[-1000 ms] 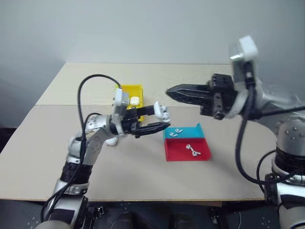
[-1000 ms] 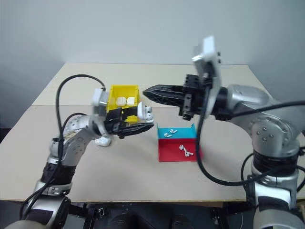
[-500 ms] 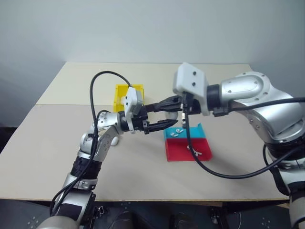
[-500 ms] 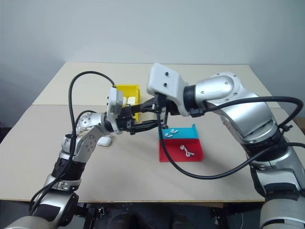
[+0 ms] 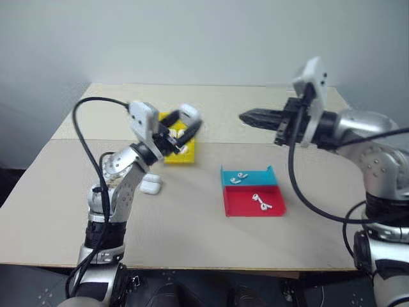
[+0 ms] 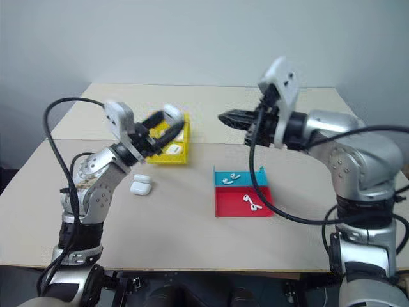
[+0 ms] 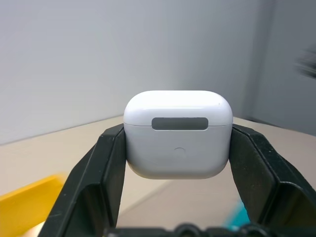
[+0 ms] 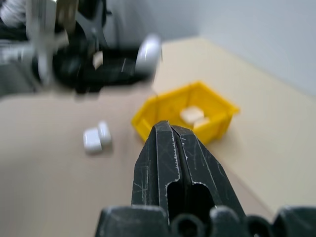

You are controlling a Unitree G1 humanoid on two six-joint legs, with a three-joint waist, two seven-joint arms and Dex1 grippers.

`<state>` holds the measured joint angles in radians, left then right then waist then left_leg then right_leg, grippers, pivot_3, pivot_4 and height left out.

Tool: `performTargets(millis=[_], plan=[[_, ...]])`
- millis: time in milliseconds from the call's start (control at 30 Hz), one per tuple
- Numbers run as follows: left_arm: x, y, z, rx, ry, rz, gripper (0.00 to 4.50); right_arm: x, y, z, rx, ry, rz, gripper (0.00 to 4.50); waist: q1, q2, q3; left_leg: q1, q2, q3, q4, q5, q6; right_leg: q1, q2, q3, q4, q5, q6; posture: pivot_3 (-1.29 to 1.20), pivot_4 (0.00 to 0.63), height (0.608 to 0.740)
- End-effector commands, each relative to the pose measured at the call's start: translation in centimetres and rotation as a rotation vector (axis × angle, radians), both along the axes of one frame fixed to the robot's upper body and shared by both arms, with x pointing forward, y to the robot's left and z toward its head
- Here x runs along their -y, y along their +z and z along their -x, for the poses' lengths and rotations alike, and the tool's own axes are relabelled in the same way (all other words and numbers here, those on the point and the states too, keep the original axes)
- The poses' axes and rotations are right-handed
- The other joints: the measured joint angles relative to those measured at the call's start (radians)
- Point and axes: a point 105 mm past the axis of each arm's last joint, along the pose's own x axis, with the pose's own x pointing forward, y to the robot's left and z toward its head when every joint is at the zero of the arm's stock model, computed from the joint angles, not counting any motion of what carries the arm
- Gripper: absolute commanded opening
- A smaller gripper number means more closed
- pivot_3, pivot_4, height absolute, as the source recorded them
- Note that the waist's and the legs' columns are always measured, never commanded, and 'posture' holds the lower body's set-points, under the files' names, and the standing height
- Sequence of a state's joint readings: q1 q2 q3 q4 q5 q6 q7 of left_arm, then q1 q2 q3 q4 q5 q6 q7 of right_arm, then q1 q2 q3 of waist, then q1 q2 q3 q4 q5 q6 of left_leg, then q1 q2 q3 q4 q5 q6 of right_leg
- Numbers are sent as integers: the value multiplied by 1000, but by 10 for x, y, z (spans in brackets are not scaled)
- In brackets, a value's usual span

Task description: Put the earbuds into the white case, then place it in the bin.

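Observation:
My left gripper (image 5: 186, 127) is shut on a white case (image 5: 190, 113), held in the air just above the yellow bin (image 5: 167, 158). In the left wrist view the case (image 7: 177, 133) sits between the black fingers (image 7: 111, 163) with its lid closed. The bin holds other white cases (image 8: 192, 114). My right gripper (image 5: 245, 117) is shut and empty, hovering to the right, behind the trays. Earbuds (image 5: 238, 177) lie in the blue tray (image 5: 259, 176), and more earbuds (image 5: 260, 202) lie in the red tray (image 5: 239, 204).
Another white case (image 5: 151, 186), lid open, lies on the table in front of the bin, below my left forearm. The blue and red trays sit joined at the table's middle right. A black cable loops off my left arm.
The two grippers met over the blue tray half a second ago. Since then my left gripper has swung left and up with the case to the bin, and my right gripper has drawn back right.

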<state>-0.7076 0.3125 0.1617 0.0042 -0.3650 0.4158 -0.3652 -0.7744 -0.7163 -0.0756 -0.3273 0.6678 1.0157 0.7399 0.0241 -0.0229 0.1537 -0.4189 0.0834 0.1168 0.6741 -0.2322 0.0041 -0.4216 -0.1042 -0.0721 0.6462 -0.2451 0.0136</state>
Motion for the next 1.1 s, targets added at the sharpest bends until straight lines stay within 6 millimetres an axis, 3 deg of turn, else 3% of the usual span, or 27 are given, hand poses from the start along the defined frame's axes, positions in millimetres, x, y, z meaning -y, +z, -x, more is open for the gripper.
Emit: performTargets(millis=[33, 100, 267, 433, 500, 633, 733, 833, 933, 1100], plan=[[-25, -3, -29, -36, 243, -36, 2802, -8, -4, 9, 40, 9, 65, 40, -2, 0, 0, 0, 0, 0, 0, 0, 0, 0, 0, 0, 0, 0, 0, 0, 150, 740], [-24, -11, -43, -84, 244, -36, 2802, -10, -7, 8, 32, 4, 70, 40, -4, 0, 0, 0, 0, 0, 0, 0, 0, -1, 0, 0, 0, 0, 0, 0, 150, 740], [8, -23, -63, -115, 147, -111, 2802, -11, -8, 10, 17, 14, 91, 40, -6, 0, 0, -3, 0, 0, 0, 0, 0, -1, 0, -2, -2, 0, 0, 0, 150, 740], [11, -43, -76, -190, 180, -201, 2802, -14, -11, 8, 14, 25, 113, 40, -13, 0, 0, -4, 0, 0, 1, 0, 0, -2, 0, -3, -3, 0, 1, 0, 150, 740], [9, -45, -78, -196, 199, -218, 3364, -15, -11, 8, 17, 24, 110, 0, -16, 0, 0, -4, 0, 0, 1, 0, 0, -2, 0, -2, -2, 0, 1, 0, 150, 740], [3, -30, -72, -89, 210, -237, 4462, -13, -8, 8, 15, 11, 78, 0, -17, 0, 0, -4, 0, 0, 1, 0, -1, -3, 0, -2, -1, 0, 1, 0, 150, 740], [-5, -18, -63, -29, 212, -205, 4462, -12, -6, 11, 32, 10, 40, 0, -15, 0, 0, -4, 0, 0, 1, 0, -1, -3, 0, -2, -1, 0, 1, 0, 150, 740], [-18, -7, -43, 2, 176, -175, 4462, -12, -2, 17, 82, 25, -31, 0, -16, 0, 0, -4, 0, 0, 1, 1, -1, -2, 0, -2, -1, 0, 1, 0, 150, 740], [-38, 0, -1, 126, 205, -209, 4462, -6, -13, 27, 130, 36, -22, 0, -18, 0, 0, -4, 0, 0, 0, 3, -6, -2, 0, -2, 1, 0, 1, 0, 150, 740], [-49, -17, 81, -83, -143, -356, 4462, 14, -44, 44, 100, 74, 70, 0, -26, -1, 1, -3, 1, 0, 0, 2, -4, -3, 0, 0, -1, 0, 1, 0, 150, 740]])
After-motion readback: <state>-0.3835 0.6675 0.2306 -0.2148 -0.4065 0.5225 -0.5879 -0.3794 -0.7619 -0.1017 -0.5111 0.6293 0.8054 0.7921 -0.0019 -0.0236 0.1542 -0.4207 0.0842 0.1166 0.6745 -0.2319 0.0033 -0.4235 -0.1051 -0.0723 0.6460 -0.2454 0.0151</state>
